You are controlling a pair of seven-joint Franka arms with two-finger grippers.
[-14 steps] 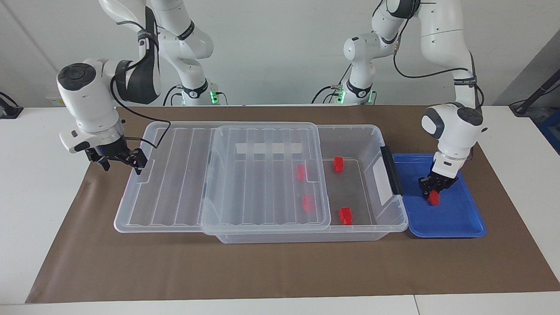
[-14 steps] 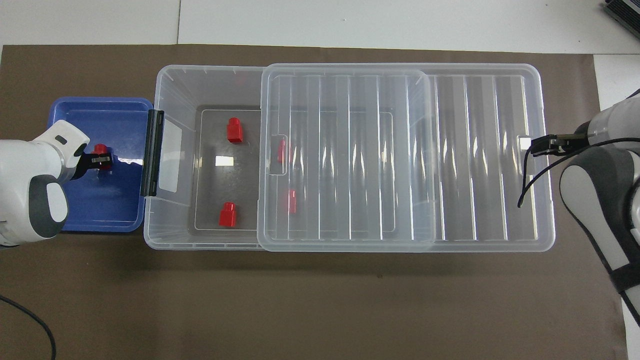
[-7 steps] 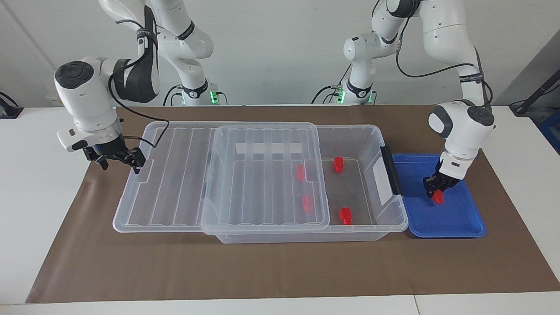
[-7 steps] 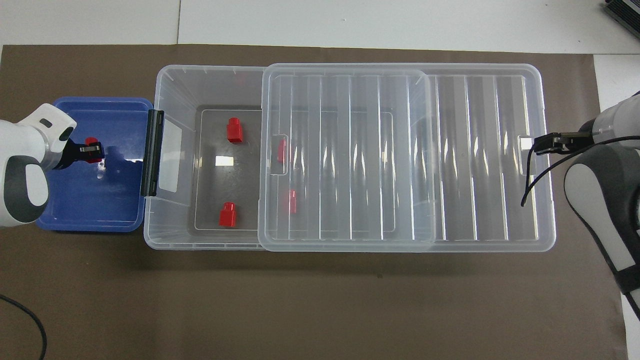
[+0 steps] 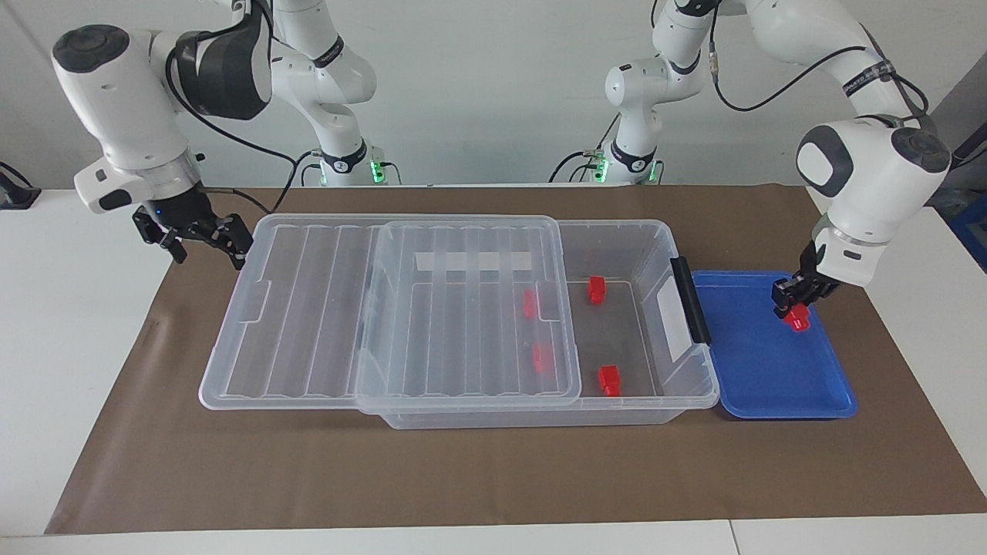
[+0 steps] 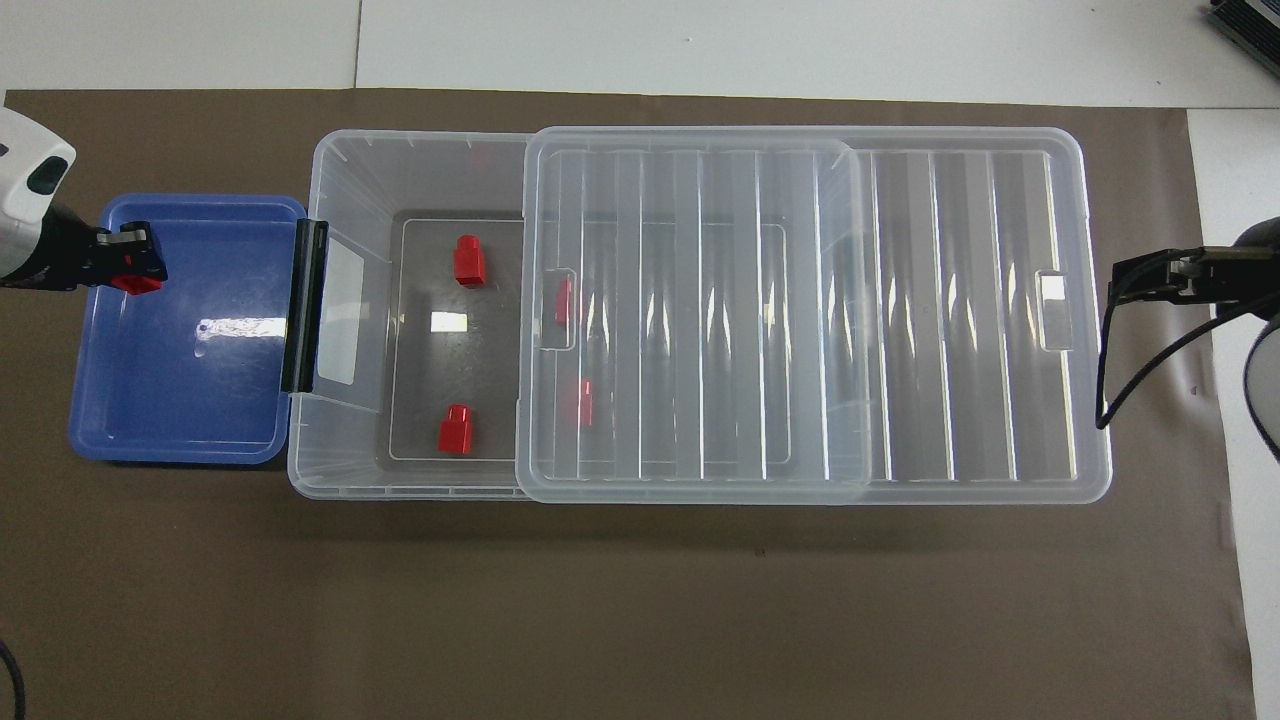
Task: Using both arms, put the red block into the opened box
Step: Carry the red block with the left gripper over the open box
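My left gripper [image 5: 795,307] [image 6: 128,266] is shut on a red block [image 5: 799,321] [image 6: 137,283], held in the air over the blue tray [image 5: 771,385] [image 6: 180,400]. The clear box [image 5: 694,397] [image 6: 340,160] lies along the mat. Its ribbed lid [image 5: 308,308] [image 6: 950,300] is slid toward the right arm's end, so the end by the black handle [image 5: 690,308] [image 6: 305,305] is uncovered. Two red blocks [image 5: 596,289] [image 6: 469,261] lie on the uncovered floor, and two more show through the lid. My right gripper [image 5: 204,243] [image 6: 1118,283] hangs open, off the lid's outer end.
A brown mat [image 5: 493,478] [image 6: 640,600] covers the table under the box and tray. The blue tray sits flush against the box's handle end and holds nothing on its floor. White table [image 5: 62,347] borders the mat at both ends.
The left gripper has lifted the red block off the tray floor and carried it up toward the tray's outer edge. The right gripper has risen and drawn away from the lid's end.
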